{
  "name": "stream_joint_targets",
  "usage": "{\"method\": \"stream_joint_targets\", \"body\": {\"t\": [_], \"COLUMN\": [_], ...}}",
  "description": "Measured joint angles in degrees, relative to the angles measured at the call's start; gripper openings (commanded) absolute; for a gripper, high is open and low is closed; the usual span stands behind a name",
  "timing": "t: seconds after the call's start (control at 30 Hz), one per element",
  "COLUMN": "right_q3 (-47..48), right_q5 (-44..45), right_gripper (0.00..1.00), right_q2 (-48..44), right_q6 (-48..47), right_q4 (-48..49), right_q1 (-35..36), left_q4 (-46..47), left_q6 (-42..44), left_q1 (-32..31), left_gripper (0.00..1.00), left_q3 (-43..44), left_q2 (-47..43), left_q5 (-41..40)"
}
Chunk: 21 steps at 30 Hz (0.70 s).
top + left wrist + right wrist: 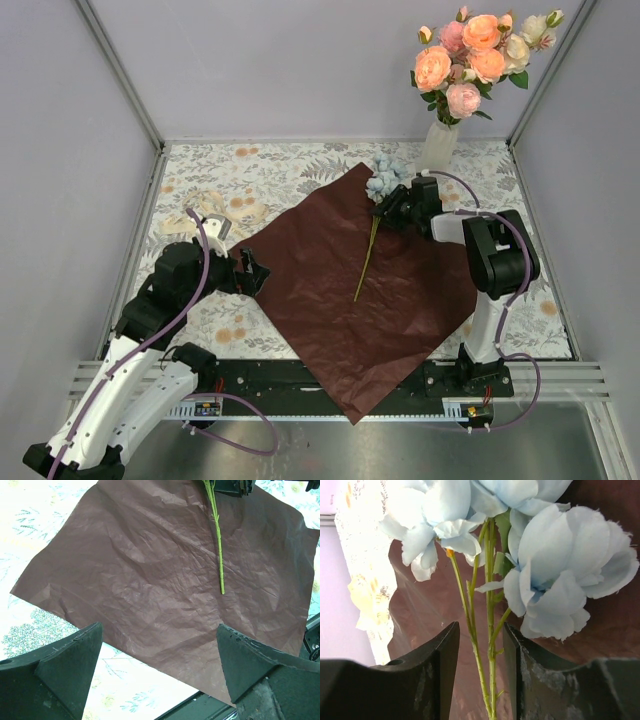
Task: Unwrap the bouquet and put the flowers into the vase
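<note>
Crinkly dark red paper (330, 290) lies flat in the middle of the table (280, 165). The right gripper (481, 630) has its fingers apart around the thin green stems of the blue flowers (565, 575), near the slim white vase (438, 145) by the far edge. The left gripper (255, 272) gapes wide, empty.

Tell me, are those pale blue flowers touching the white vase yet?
Apart. The top view shows the blue flowers at the far corner of the maroon paper, with patterned tablecloth visible between them and the vase.

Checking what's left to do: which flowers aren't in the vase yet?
The pale blue roses: they are down at the maroon paper, stems between the fingers of the right hand, while the pink, peach and cream roses stand in the vase.
</note>
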Motion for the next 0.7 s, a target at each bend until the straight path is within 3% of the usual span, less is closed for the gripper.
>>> {"method": "stream_joint_targets", "body": {"t": [0.23,0.7], "right_q3": [2.10,1.42], "right_q5": [1.90,2.86], "right_gripper": [0.48,0.01], "right_q2": [1.07,1.42], "right_q6": [-1.81,-3.76], "right_q4": [-2.73,0.85], "right_q1": [0.17,1.07], "left_q4": [0.02,0.00], "left_q6": [0.00,0.00], "left_q1": [0.00,0.00], "left_gripper": [0.99,0.99], "left_q3": [0.00,0.00], "left_q2": [0.00,0.00], "left_q5": [0.00,0.00]}}
